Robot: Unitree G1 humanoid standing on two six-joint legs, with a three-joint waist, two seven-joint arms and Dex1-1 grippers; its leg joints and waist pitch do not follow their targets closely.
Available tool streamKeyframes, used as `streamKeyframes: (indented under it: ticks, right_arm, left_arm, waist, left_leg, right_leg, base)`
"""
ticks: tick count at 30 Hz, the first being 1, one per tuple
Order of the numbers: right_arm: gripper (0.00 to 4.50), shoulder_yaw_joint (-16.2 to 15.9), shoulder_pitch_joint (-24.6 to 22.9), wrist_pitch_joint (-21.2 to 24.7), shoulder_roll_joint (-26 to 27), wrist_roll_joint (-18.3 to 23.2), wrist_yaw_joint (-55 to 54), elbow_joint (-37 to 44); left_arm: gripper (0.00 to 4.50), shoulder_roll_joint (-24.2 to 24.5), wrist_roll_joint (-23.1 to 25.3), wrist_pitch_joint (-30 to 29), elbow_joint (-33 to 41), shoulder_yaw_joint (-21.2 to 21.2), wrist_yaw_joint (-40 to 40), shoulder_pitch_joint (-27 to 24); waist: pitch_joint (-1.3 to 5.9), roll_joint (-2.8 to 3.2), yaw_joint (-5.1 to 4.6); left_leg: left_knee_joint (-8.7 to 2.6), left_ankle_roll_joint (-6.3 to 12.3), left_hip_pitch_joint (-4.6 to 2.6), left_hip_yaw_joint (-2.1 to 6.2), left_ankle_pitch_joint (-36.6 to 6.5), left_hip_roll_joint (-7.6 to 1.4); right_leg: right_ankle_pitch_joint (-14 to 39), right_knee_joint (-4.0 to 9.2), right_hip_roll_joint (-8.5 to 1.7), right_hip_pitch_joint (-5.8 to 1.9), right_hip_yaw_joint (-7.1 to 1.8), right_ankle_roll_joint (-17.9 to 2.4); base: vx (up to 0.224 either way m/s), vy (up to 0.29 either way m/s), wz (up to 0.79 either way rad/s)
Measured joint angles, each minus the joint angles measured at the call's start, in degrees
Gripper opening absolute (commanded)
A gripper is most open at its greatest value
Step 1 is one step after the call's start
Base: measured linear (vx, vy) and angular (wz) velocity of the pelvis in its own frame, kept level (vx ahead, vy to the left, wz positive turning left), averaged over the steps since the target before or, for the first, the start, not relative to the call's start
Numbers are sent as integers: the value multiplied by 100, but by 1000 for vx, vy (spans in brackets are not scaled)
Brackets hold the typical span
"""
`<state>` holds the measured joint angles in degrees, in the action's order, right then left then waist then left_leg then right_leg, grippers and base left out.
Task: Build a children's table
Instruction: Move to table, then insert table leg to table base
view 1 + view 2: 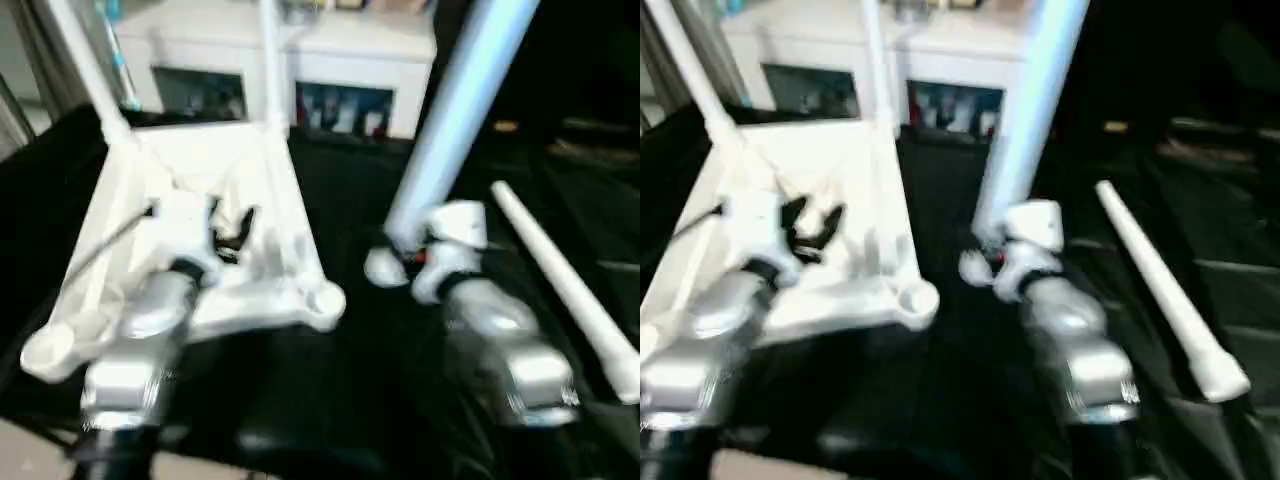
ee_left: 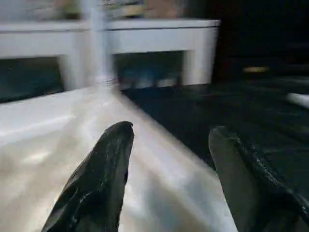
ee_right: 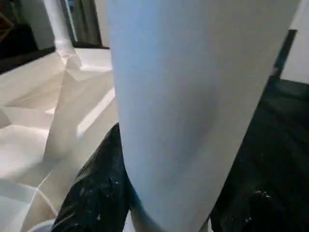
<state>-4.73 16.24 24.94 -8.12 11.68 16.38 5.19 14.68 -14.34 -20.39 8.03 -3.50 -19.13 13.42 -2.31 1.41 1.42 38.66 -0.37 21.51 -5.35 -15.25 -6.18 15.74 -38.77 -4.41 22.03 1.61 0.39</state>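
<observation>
The children's table top lies upside down on a black surface, ribbed side up. Two white legs stand upright in its far corners. The near corner sockets are empty. My left gripper hovers open over the underside, its black fingers apart near the top's right edge, holding nothing. My right gripper is shut on a third leg, held nearly upright over the black surface just right of the table top. In the right wrist view this leg sits between the fingers.
A fourth white leg lies loose on the black surface to the right of my right arm. A white glass-door cabinet stands close behind the table top. The black surface's front edge runs under my forearms.
</observation>
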Motion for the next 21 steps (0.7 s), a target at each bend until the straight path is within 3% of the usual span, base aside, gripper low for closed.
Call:
streamKeyframes:
  ticks: [1,4,8,14,16,18,19,21]
  right_arm:
    - [186,59,0,0,-97,26,76,23]
    - [186,330,14,11,-335,231,396,22]
    - [186,430,108,82,-459,443,850,-3]
    - [186,278,458,-43,-966,522,1746,-381]
    - [186,154,587,-57,-1059,575,2031,-495]
    - [186,142,636,-56,-1075,611,2176,-533]
    - [186,143,636,-50,-1086,623,2224,-533]
    - [186,143,647,-38,-1148,637,2341,-533]
  left_arm:
    - [307,60,-96,60,23,49,-256,-21]
    - [318,528,-225,128,5,549,-1240,-90]
    - [353,1132,-223,135,-261,727,-2185,-146]
    - [360,1730,-284,-118,-756,903,-3215,295]
    - [360,1942,-282,-186,-901,955,-3481,417]
    - [360,2103,-316,-231,-926,1035,-3739,426]
    - [333,2137,-351,-263,-933,1057,-3849,453]
    - [325,2222,-351,-275,-957,1130,-4116,557]
  waist:
    - [5,-31,39]
    - [-24,-92,77]
    - [-51,-76,46]
    - [-174,-200,51]
    - [-202,-248,58]
    - [-218,-256,56]
    - [-228,-259,56]
    - [-236,-256,67]
  left_leg:
    - [14,-9,46,-8,7,28]
    - [-107,-114,107,-19,94,14]
    - [-132,-176,68,-33,128,-82]
    - [-229,-221,-71,-239,220,-205]
    - [-265,-244,-64,-273,261,-239]
    - [-300,-237,-58,-299,335,-248]
    - [-302,-237,-52,-305,335,-248]
    - [-308,-236,-43,-316,334,-248]
  right_leg:
    - [-20,-58,-6,26,-60,163]
    - [-69,-41,24,100,-75,139]
    - [-149,84,111,54,-68,22]
    - [-199,122,104,-29,-77,-23]
    - [-218,151,106,-14,-64,-36]
    - [-279,176,108,0,-64,-64]
    - [-282,176,108,5,-67,-65]
    - [-292,181,106,14,-72,-70]
  base:
    - [0,0,0]
    - [0,0,0]
    - [-19,-2,-2]
    - [-76,-15,0]
    - [-30,-8,-1]
    - [0,0,0]
    - [0,0,0]
    - [0,0,0]
